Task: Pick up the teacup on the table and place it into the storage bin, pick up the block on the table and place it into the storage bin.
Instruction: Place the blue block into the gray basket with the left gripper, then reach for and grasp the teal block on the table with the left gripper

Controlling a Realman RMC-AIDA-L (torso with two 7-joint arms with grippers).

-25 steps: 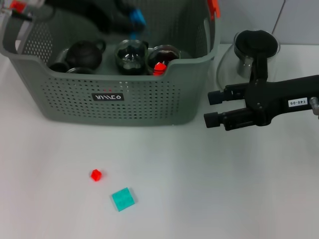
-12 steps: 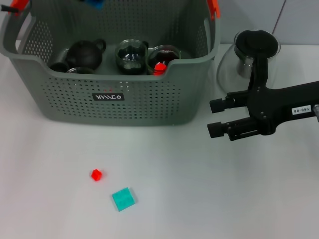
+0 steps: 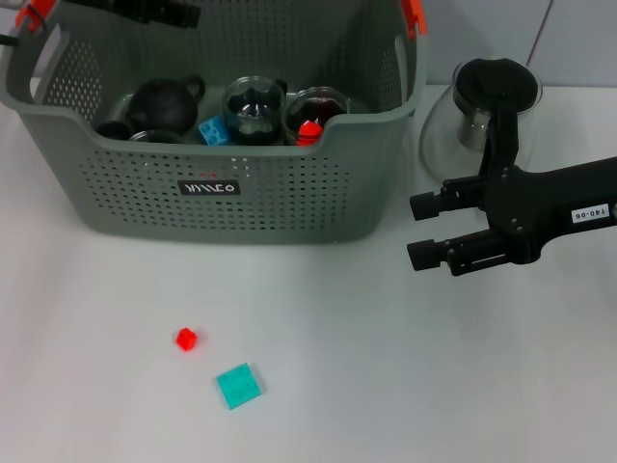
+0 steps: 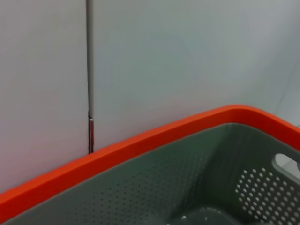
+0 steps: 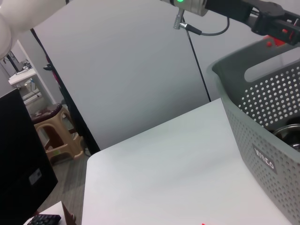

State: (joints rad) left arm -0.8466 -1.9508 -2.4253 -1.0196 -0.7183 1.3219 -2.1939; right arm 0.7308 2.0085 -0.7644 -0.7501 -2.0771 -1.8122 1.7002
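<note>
Basket first: the big grey-green plastic storage bin with holes [image 3: 231, 183] sits on the white table [image 3: 405, 367], with the left gripper [image 3: 159, 12] above its back rim, fingers too hidden to tell. Inside lie a dark teapot [image 3: 162, 104], glass cups [image 3: 254, 108] and a small blue block [image 3: 212, 130]. In front lie a tiny red block [image 3: 185, 339] and a teal square block [image 3: 237, 386]. The right gripper [image 3: 424, 230] hangs beside the bin, fingers apart, holding nothing.

Matt perforated plastic storage bin [image 3: 241, 183]; clear glossy glass teapot [image 3: 482, 116]; smooth white table [image 3: 386, 367].
</note>
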